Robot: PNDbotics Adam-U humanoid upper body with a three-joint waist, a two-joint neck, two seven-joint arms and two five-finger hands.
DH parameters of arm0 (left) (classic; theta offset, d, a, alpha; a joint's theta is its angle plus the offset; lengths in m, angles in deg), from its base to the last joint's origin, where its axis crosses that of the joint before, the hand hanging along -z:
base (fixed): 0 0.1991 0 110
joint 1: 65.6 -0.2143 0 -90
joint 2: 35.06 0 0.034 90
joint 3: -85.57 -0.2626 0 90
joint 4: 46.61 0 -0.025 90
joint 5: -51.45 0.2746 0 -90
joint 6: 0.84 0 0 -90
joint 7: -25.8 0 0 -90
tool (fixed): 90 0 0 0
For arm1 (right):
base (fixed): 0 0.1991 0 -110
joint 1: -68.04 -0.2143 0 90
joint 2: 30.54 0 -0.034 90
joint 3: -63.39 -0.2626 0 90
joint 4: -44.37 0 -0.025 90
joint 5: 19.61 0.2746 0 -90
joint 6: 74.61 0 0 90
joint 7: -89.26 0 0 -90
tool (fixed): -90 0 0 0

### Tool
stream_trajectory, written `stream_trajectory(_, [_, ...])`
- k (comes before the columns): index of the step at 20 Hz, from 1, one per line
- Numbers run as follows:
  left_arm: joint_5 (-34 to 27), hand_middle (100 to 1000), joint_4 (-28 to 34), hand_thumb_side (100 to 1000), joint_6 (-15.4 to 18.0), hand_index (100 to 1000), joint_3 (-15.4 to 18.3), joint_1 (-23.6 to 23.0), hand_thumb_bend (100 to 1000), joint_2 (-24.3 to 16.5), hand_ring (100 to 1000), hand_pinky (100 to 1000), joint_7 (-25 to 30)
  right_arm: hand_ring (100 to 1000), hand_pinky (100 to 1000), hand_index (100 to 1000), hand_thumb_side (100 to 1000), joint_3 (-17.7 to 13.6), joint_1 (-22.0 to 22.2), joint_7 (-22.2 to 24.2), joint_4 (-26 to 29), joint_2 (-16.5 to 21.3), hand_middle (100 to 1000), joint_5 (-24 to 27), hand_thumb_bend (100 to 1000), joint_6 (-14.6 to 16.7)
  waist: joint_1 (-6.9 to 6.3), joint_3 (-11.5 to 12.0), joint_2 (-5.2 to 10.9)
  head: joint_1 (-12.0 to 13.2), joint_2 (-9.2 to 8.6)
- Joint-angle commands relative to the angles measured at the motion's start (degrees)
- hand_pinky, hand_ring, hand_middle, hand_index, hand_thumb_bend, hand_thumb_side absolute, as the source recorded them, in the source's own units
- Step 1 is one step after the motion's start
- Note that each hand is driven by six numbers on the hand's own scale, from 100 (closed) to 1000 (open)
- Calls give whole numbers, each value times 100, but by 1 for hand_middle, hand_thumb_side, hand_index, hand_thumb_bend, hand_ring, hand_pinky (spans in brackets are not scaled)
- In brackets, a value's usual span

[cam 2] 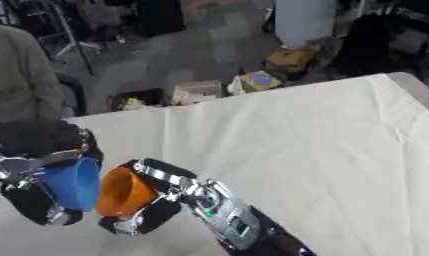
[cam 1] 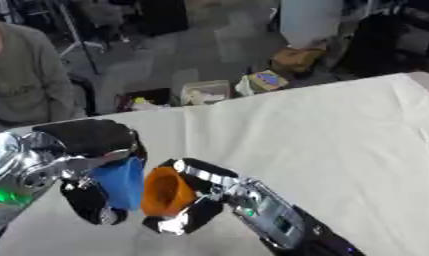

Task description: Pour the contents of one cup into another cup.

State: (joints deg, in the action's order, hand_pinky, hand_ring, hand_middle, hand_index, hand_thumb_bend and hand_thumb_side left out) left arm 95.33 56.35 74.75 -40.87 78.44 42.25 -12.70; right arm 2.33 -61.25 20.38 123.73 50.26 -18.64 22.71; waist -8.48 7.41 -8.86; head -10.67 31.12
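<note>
A blue cup is held in my left hand, whose fingers curl round it from above and below. Right beside it, an orange cup is tipped on its side with its mouth turned toward the blue cup. My right hand is shut on the orange cup, coming in from the lower right. The two cups' rims are very close or touching; I cannot tell which. What is inside the blue cup is hidden.
The white tablecloth covers the table, whose far edge runs diagonally. Beyond it, boxes and clutter sit on the floor. A person in a grey top sits at the far left.
</note>
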Motion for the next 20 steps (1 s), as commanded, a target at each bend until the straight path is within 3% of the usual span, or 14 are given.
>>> stream_trajectory(1, [38, 233, 6, 100, -18, 469, 58, 71, 319, -105, 223, 242, 46, 402, 356, 581, 100, -45, -110, -4, 105, -2, 369, 54, 219, 7, 20, 10, 80, -4, -57])
stream_trajectory(6, [33, 223, 108, 100, -77, 466, 136, 23, 334, -93, 217, 236, 45, 402, 355, 580, 100, -53, -101, -14, 89, -3, 369, 39, 220, 6, 29, 23, 76, -20, -66])
stream_trajectory(9, [-2, 210, 352, 100, -282, 462, 327, -87, 353, -117, 208, 230, -127, 401, 354, 580, 100, -70, -93, -31, 62, -2, 368, 18, 224, 12, 51, 29, 66, -37, -83])
stream_trajectory(15, [-431, 173, 1079, 100, -920, 446, 834, -526, 406, -235, 182, 206, -929, 408, 359, 579, 136, -116, -64, -109, -126, 26, 370, -172, 271, 67, 121, 57, 37, -54, -87])
stream_trajectory(20, [-968, 149, 1162, 100, -1194, 433, 1197, -930, 448, -180, 168, 195, -1905, 471, 378, 588, 158, -190, -67, -307, -517, 93, 385, -695, 327, 336, 223, 88, 23, -94, -84])
